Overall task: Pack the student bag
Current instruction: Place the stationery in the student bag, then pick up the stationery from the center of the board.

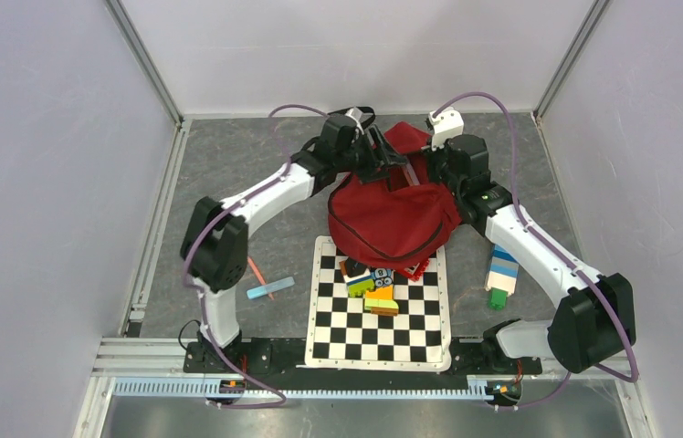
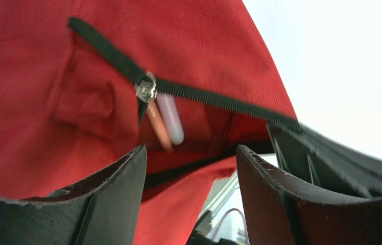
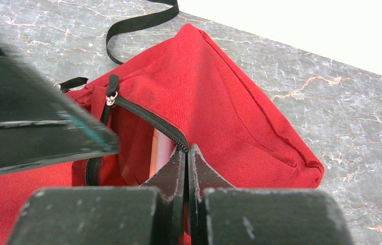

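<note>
Student bag (image 1: 393, 214): dark red, lying on the table with both arms reaching over its far side.
- Interior: mostly hidden. Two slim pens (image 2: 166, 120) show in the zipped opening, with one end of each hidden.
- Checkerboard mat (image 1: 379, 333): its far edge is tucked under the bag's near edge.
- Left gripper (image 2: 191, 153): jaws spread wide at the bag's opening; contact with the fabric cannot be made out.
- Right gripper (image 3: 187, 150): jaws pressed together, pinching the bag's zipper edge.

Right hand (image 3: 187, 153) pinching zipper edge of student bag (image 3: 219, 102), fingers pressing together. Bag lying on grey marbled worktop (image 3: 342, 102), pocket gaping, pink stick (image 3: 161, 150) showing inside. Black strap (image 3: 138, 23) curling behind. Blurred dark shape (image 3: 25, 127) blocking left side.
</note>
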Robot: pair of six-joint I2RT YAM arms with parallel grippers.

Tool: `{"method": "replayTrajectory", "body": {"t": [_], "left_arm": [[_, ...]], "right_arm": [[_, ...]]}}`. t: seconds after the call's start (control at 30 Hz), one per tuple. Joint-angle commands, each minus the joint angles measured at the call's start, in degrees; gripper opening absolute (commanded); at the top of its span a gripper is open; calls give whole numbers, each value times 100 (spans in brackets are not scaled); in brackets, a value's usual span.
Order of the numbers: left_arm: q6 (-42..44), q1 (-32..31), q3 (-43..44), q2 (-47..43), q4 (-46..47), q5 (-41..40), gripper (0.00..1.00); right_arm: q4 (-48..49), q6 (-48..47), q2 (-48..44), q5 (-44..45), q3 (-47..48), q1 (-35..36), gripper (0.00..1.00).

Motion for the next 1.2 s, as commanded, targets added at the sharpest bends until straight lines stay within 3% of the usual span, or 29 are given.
{"method": "replayTrajectory", "body": {"t": [0.0,0.23,0.37,0.57,0.83,0.97,1.17], "left_arm": [[1625,116,-584,-1160,-380,-528,71],[2425,449,-2032,-2608,-1032,-1545,78],[2004,1306,-3073,-3327,-1747,-1942,72],[1855,2485,-4318,-4350,-2369,-2538,73],[1740,3063,-5102,-4154,-2841,-2363,73],[1472,3080,-5355,-4301,-2737,-2551,67],[1194,3164,-5737,-4165,-2396,-2223,56]], "right_arm": [[429,39,-192,57,119,19,0],[420,46,-147,4,127,24,0],[420,58,-139,-4,123,32,0],[420,65,-94,-36,134,33,0],[411,75,-48,-92,153,32,0],[397,75,-44,-83,144,33,0],[402,75,-34,-44,179,33,0]]}}
